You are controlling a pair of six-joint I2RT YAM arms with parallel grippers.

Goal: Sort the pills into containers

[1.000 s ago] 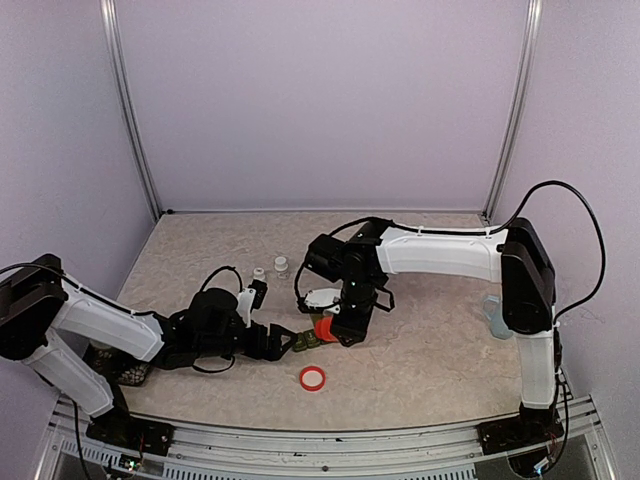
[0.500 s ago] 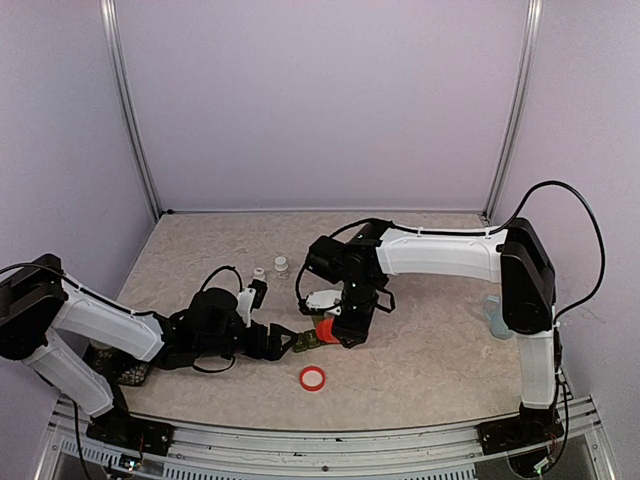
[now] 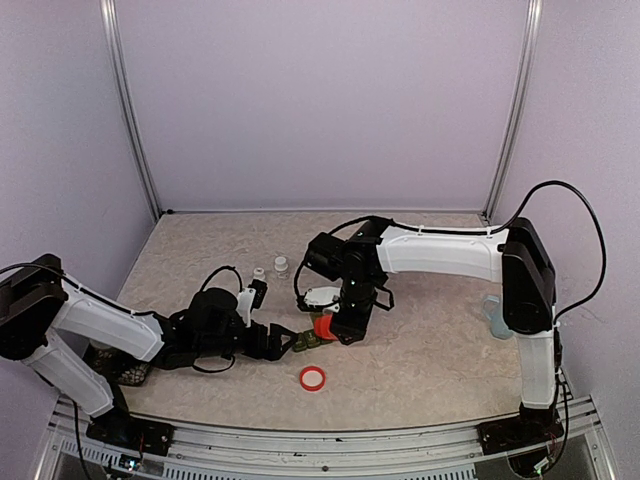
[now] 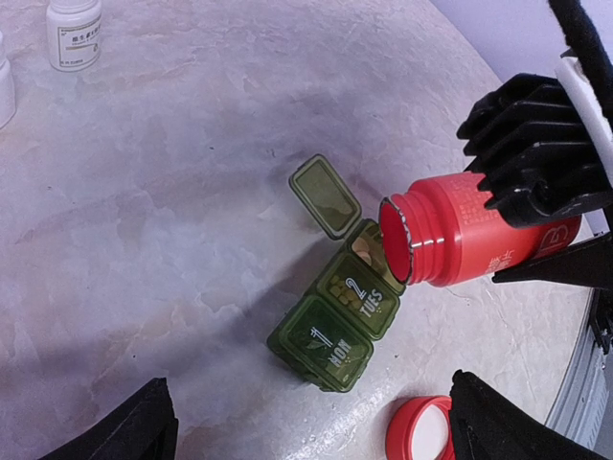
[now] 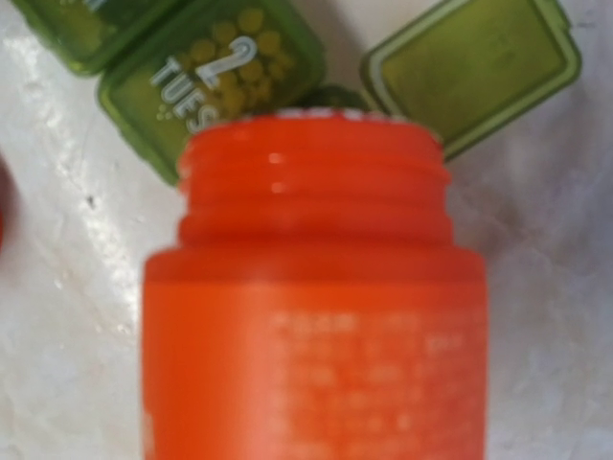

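The containers [image 4: 335, 321] are a dark green strip on the table, with the lids marked MON and TUES closed and the third lid [image 4: 326, 196] standing open. Yellowish pills [image 5: 230, 57] show through the TUES lid, and some lie in the open compartment [image 4: 364, 251]. My right gripper [image 3: 336, 322] is shut on a red bottle [image 4: 469, 230], uncapped and tipped with its mouth over the open compartment. The bottle [image 5: 316, 307] fills the right wrist view and hides the fingers there. My left gripper [image 4: 314, 414] is open just short of the strip's MON end, touching nothing.
A red cap [image 3: 312, 377] lies on the table near the strip, next to my left gripper's right finger [image 4: 517, 422]. Two small white bottles [image 3: 281, 266] stand farther back. A pale blue mug [image 3: 494, 316] sits at the right, behind the right arm. A dark object [image 3: 125, 372] lies at the near left.
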